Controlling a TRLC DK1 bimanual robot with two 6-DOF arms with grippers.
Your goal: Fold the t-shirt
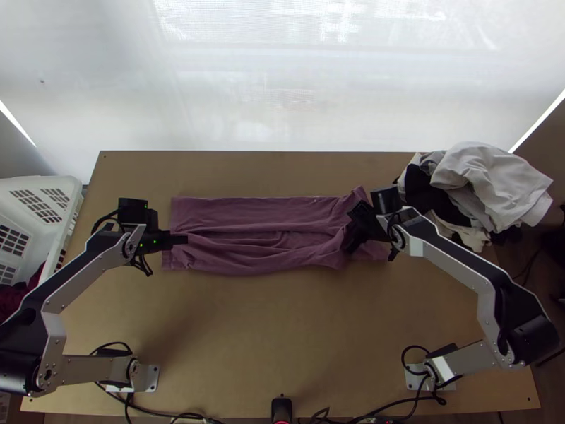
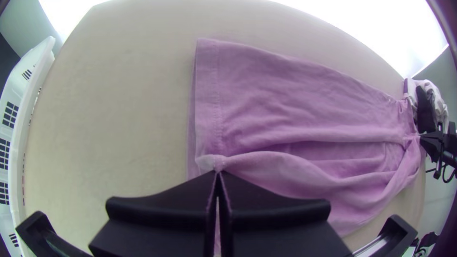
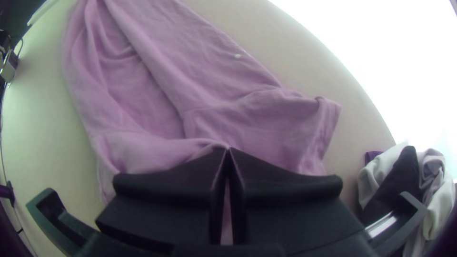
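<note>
T-shirt (image 1: 247, 208) lies on the desk (image 1: 261, 325) in a long, rumpled strip. My left gripper (image 1: 185, 239) pinches cloth at the shirt's hem end; my right gripper (image 1: 351, 240) pinches it at the sleeve end. Fabric beneath both is hidden; I cannot count layers held.

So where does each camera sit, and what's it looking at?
Top view: high over the table's near edge, looking steeply down; left arm and right arm show.
Left wrist view: on the left wrist, facing the shirt; left end effector shows.
Right wrist view: on the right wrist, facing the shirt; right end effector shows.
All share the shirt and clothes pile.
</note>
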